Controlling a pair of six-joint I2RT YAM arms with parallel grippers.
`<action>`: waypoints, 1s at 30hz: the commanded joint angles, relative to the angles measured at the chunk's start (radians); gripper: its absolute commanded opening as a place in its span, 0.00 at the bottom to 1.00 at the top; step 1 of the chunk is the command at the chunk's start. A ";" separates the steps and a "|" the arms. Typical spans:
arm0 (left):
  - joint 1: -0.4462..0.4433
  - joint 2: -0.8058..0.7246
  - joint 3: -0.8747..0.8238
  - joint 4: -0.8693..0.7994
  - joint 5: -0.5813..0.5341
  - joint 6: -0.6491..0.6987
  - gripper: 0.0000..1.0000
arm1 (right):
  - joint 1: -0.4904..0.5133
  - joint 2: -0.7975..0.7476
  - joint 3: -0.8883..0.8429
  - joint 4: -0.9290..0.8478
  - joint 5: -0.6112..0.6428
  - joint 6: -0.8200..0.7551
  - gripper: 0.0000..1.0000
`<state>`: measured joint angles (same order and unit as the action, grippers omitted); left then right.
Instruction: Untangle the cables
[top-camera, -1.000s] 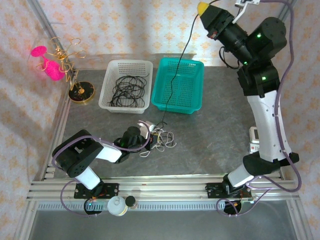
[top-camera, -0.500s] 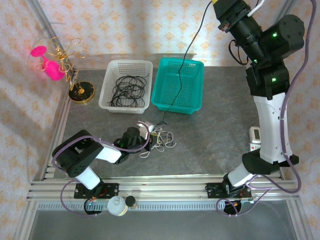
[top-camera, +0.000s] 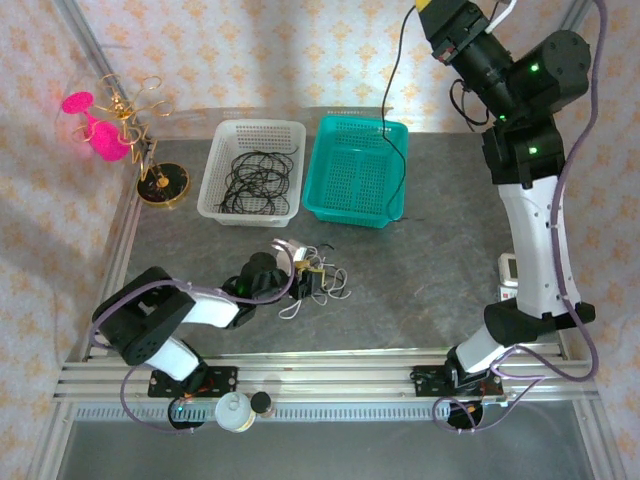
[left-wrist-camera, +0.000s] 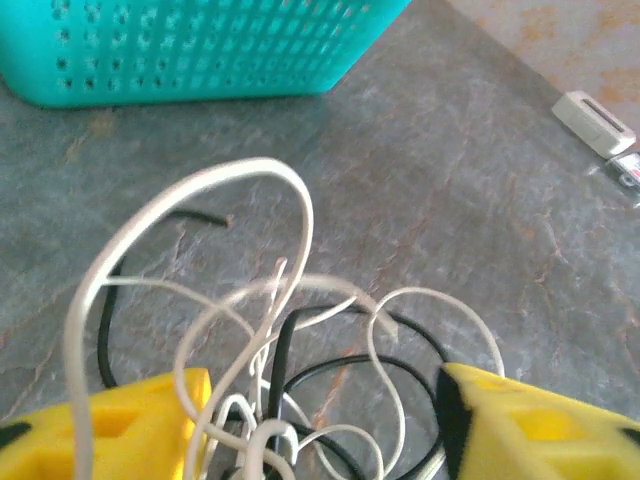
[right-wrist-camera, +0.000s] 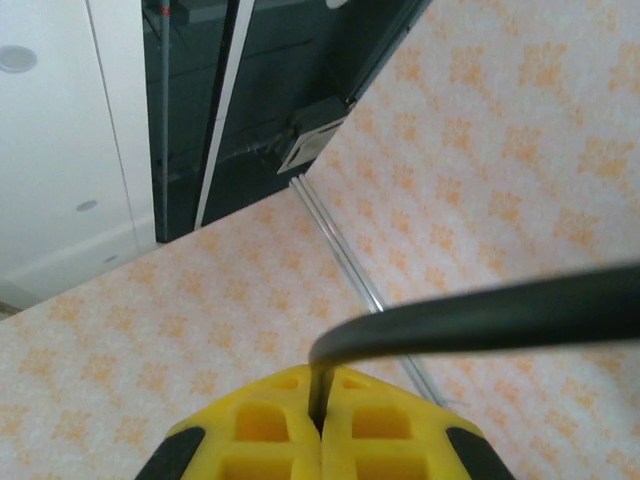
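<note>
The cables lie partly as a loose tangle (top-camera: 330, 282) on the grey table in front of the left arm. My left gripper (top-camera: 306, 277) is low at the tangle's left side, and in the left wrist view it (left-wrist-camera: 325, 425) is open. Loops of the whitish cable (left-wrist-camera: 300, 200) and a black cable (left-wrist-camera: 285, 350) lie between its yellow fingers (left-wrist-camera: 130, 420). My right gripper (top-camera: 428, 6) is raised high at the back right. It (right-wrist-camera: 320, 410) is shut on another black cable (right-wrist-camera: 480, 315), which hangs (top-camera: 388, 105) down past the teal basket's right side.
A white basket (top-camera: 215, 180) holding several black cables and a teal basket (top-camera: 330, 150) stand at the back of the table. A gold stand with pink ornaments (top-camera: 160, 185) is at the far left. A small white device (top-camera: 508, 270) lies by the right arm.
My left gripper has opened over the tangle. The right gripper rose and swung right, and its black cable's lower end left the tangle and now hangs by the teal basket.
</note>
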<state>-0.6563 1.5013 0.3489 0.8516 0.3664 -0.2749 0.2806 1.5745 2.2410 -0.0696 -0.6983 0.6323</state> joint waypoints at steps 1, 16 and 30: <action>-0.015 -0.098 0.009 -0.019 0.051 -0.003 0.73 | -0.005 -0.020 -0.053 0.047 -0.038 0.018 0.00; -0.014 -0.409 0.307 -0.483 0.119 0.055 0.99 | -0.005 -0.123 -0.388 0.122 -0.118 0.008 0.00; 0.061 -0.183 0.775 -0.640 0.216 0.146 0.99 | -0.001 -0.231 -0.610 0.169 -0.205 -0.001 0.00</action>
<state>-0.5949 1.2678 1.0519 0.2451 0.4915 -0.1802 0.2806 1.3865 1.6386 0.0467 -0.8616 0.6502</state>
